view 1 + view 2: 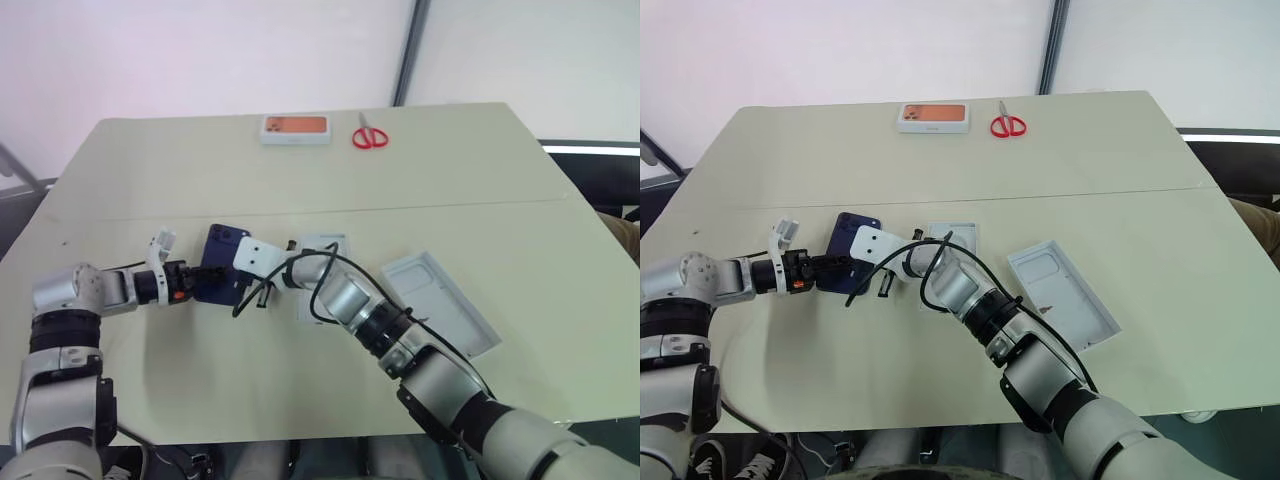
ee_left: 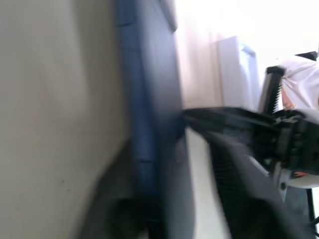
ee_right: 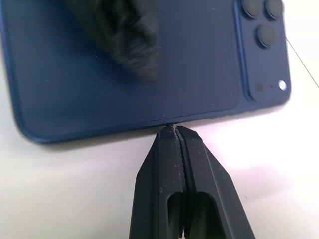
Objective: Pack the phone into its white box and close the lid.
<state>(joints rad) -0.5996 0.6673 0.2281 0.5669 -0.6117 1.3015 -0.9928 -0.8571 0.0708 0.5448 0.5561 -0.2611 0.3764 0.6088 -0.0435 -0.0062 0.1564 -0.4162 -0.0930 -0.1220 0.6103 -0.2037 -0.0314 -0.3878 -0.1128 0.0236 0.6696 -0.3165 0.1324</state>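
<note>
The phone (image 3: pixel 134 64) lies back-up on the worktop (image 1: pixel 420 170), left of the white box (image 1: pixel 953 242), not yet packed. The left gripper (image 1: pixel 837 272) is closing its fingers on the phone's near-left edge; the right gripper (image 3: pixel 175 130), fingers pressed together and empty, touches the phone's opposite long edge. Judging by this, the pickup is just beginning; placing it and closing the lid (image 1: pixel 442 302), lying open-side up well to the right, remain. The right arm crosses over the box, likely obstructing it. Scissors (image 1: pixel 369 135) and an orange-topped box (image 1: pixel 296 128) sit far back.
</note>
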